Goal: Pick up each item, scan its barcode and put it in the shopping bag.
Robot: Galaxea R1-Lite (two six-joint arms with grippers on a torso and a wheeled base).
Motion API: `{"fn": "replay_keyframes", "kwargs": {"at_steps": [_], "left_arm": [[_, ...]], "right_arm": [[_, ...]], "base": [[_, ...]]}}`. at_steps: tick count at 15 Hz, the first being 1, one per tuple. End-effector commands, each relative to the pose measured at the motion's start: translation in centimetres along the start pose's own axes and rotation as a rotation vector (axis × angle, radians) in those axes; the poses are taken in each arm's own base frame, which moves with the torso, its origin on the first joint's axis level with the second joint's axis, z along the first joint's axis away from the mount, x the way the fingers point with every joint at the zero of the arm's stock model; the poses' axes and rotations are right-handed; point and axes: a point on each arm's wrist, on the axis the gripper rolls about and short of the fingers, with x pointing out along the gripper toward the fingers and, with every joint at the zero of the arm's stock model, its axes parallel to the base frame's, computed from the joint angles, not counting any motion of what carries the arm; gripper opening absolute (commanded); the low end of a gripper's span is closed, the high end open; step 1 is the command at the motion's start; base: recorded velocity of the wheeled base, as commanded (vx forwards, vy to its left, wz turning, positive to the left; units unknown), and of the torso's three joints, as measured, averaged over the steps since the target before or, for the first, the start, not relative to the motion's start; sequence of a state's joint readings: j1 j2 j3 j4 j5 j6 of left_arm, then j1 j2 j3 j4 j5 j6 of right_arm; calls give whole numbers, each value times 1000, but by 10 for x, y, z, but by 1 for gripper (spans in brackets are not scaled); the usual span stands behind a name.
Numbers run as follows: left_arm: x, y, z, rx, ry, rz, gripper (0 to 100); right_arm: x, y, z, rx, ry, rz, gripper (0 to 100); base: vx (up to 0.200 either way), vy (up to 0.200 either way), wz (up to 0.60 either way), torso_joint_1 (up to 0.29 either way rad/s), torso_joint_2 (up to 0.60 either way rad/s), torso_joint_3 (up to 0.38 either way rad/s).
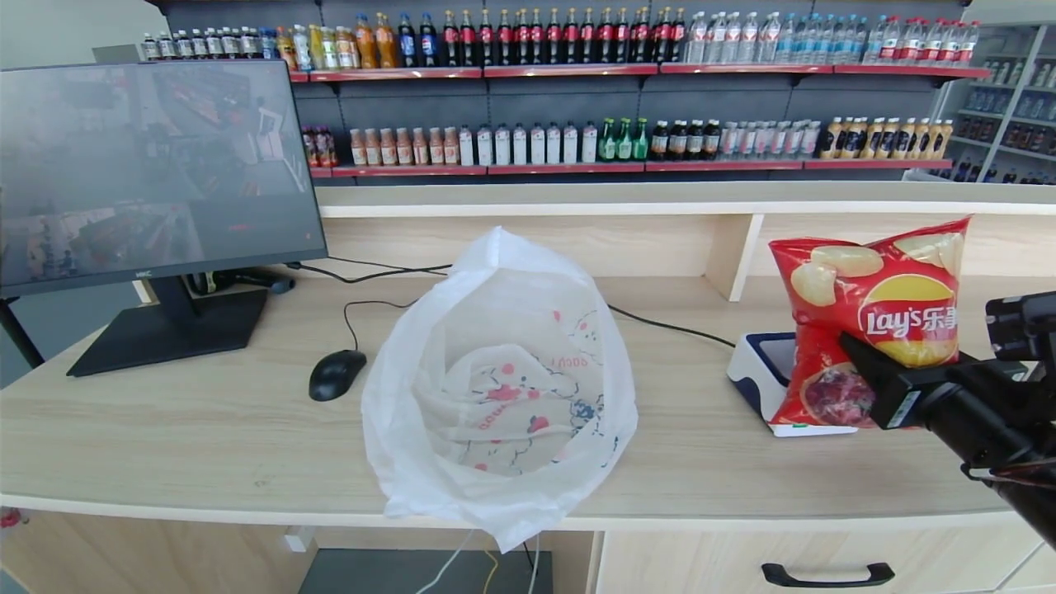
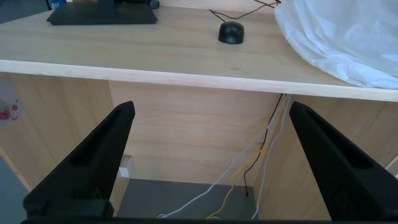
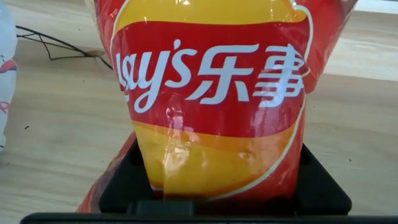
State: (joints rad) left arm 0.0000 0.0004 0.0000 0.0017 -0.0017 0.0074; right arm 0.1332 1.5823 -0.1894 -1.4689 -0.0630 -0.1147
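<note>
My right gripper (image 1: 862,363) is clamped on the lower part of the red chip bag (image 1: 874,313), one finger on each side of it, as the right wrist view confirms (image 3: 217,186). The chip bag stands upright, printed face toward me, directly over the white scanner (image 1: 755,371) at the 3 o'clock side of the desk (image 1: 165,437). I cannot tell whether its bottom edge touches the scanner.

My left gripper (image 2: 205,168) is spread wide with nothing between its fingers, hanging below the desk's front edge and facing the panel under it, where loose cables (image 2: 249,168) dangle.

The white shopping bag (image 1: 503,388) stands open at the middle of the desk, well apart from the chip bag, which lies at its 3 o'clock. A black mouse (image 1: 337,374) sits at the bag's 9 o'clock, and the monitor (image 1: 148,165) at its 10 o'clock. Shelves of bottles (image 1: 577,74) run across at 12 o'clock beyond the desk.
</note>
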Motion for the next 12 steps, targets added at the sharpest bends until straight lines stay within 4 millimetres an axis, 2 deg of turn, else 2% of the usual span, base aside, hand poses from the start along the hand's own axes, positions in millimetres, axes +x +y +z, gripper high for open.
{"fn": "replay_keyframes", "kwargs": {"at_steps": [1, 12], "left_arm": [[0, 0, 0, 0, -1, 0, 100], [0, 0, 0, 0, -1, 2, 100]], "right_arm": [[2, 1, -3, -1, 14, 2, 0], [5, -3, -9, -1, 38, -14, 0]], "base": [[0, 0, 0, 0, 0, 0], [0, 0, 0, 0, 0, 0]]}}
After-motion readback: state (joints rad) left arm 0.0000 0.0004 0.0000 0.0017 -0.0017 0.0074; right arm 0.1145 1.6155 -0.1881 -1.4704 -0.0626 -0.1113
